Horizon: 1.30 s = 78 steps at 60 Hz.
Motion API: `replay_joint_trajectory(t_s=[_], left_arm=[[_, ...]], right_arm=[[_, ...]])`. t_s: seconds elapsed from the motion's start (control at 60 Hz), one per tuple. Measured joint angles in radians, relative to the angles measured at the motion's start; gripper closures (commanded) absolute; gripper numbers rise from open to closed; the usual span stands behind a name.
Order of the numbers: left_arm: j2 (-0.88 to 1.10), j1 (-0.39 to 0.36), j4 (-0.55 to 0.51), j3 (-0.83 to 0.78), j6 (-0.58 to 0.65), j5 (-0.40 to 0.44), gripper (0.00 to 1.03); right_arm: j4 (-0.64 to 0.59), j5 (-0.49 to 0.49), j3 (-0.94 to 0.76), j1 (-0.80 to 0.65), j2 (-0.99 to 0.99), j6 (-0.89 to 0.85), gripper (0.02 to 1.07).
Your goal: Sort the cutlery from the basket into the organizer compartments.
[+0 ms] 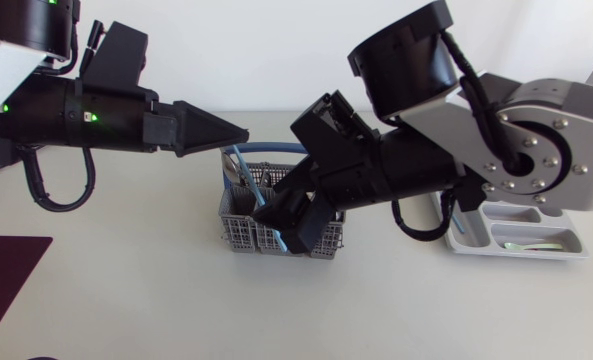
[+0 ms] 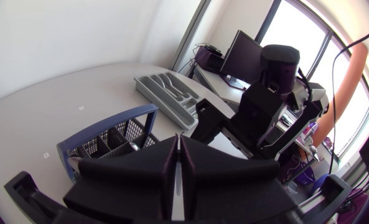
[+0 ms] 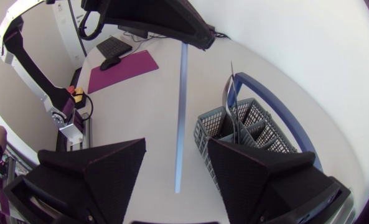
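Note:
The grey mesh basket (image 1: 244, 232) with a blue bail handle (image 1: 276, 149) stands mid-table, and a metal spoon (image 1: 234, 170) sticks up in it. My right gripper (image 1: 298, 222) hangs over the basket, fingers wide apart. In the right wrist view a long blue cutlery handle (image 3: 180, 118) runs up between the fingers (image 3: 91, 180), beside the basket (image 3: 246, 124); contact with either finger is unclear. My left gripper (image 1: 244, 133) is shut on the end of that blue handle, hovering just behind the basket (image 2: 103, 140). The grey organizer (image 1: 579, 250) lies at the right, with a pale utensil (image 1: 528, 245) in one compartment.
A dark purple mat (image 1: 6, 275) lies at the table's front left corner. My right arm's bulky links (image 1: 426, 160) span the space between the basket and the organizer (image 2: 162, 102). Bare white tabletop (image 1: 276, 310) stretches in front of the basket.

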Motion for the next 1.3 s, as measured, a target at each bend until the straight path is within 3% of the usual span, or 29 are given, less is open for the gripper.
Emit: replay_joint_trajectory(t_s=[0.1, 0.233, 0.35, 0.5, 0.65, 0.767, 0.833, 0.967, 1.083, 1.3], left_arm=[[0.002, 0.005, 0.000, 0.000, -0.010, 0.015, 1.00], [0.003, 0.008, 0.000, 0.000, -0.013, 0.027, 1.00], [0.003, 0.010, 0.001, 0.000, -0.017, 0.038, 1.00], [0.003, 0.010, 0.000, 0.000, -0.035, 0.041, 1.00], [0.009, 0.013, 0.005, 0.000, -0.039, 0.041, 0.99], [0.011, 0.030, 0.011, 0.000, -0.061, 0.041, 0.69], [0.011, 0.040, 0.019, 0.002, -0.069, 0.041, 0.45], [0.011, 0.076, 0.043, 0.028, -0.089, 0.041, 0.16], [0.011, 0.142, 0.066, 0.088, -0.114, 0.040, 0.10], [0.008, 0.246, 0.077, 0.173, -0.101, 0.010, 0.10]], right_arm=[[0.011, 0.018, 0.005, 0.004, 0.019, 0.000, 0.35], [0.032, 0.037, 0.006, 0.013, 0.043, 0.000, 0.50], [0.039, 0.045, 0.006, 0.017, 0.053, 0.000, 0.67], [0.052, 0.044, 0.006, 0.019, 0.054, 0.000, 0.96], [0.056, 0.043, 0.006, 0.024, 0.053, 0.000, 1.00], [0.056, 0.040, 0.004, 0.025, 0.051, 0.000, 1.01], [0.048, 0.029, -0.002, 0.025, 0.043, 0.000, 1.01], [0.019, 0.021, -0.021, 0.024, 0.007, 0.000, 1.01], [-0.006, 0.018, -0.051, 0.022, -0.043, -0.001, 1.01], [-0.061, 0.017, -0.113, -0.087, -0.179, -0.001, 1.01]])
